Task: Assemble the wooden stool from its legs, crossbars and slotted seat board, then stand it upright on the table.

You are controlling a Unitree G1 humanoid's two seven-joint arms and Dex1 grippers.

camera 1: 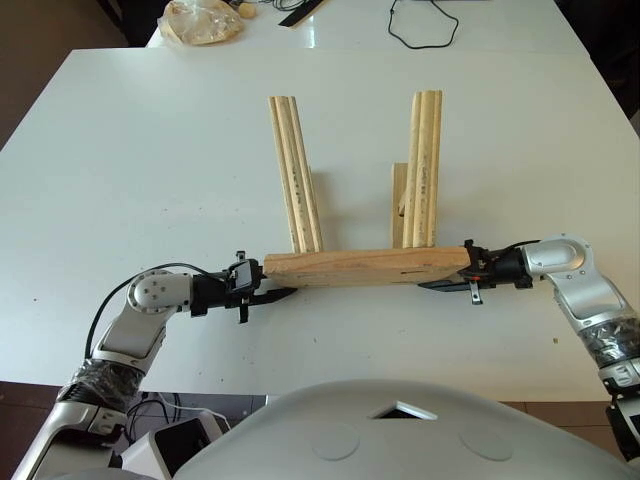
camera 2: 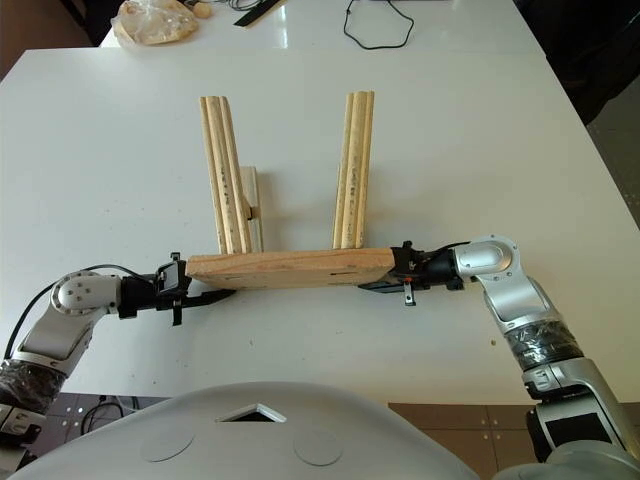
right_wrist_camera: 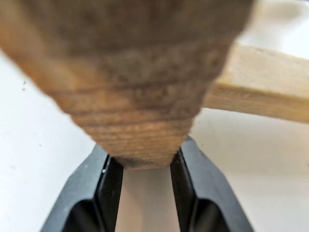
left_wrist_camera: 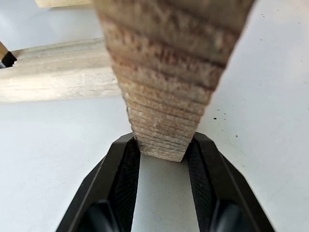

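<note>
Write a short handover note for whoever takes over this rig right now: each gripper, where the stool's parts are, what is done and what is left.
Left gripper: shut on the left end of the seat board.
Right gripper: shut on the board's right end.
Parts: the seat board is on edge near the front of the table. The legs run from it away from the robot. A crossbar shows beside the right-hand legs.
Done: the stool looks assembled, but it is on its side.
Left: tip it upright onto its legs, then release.
</note>
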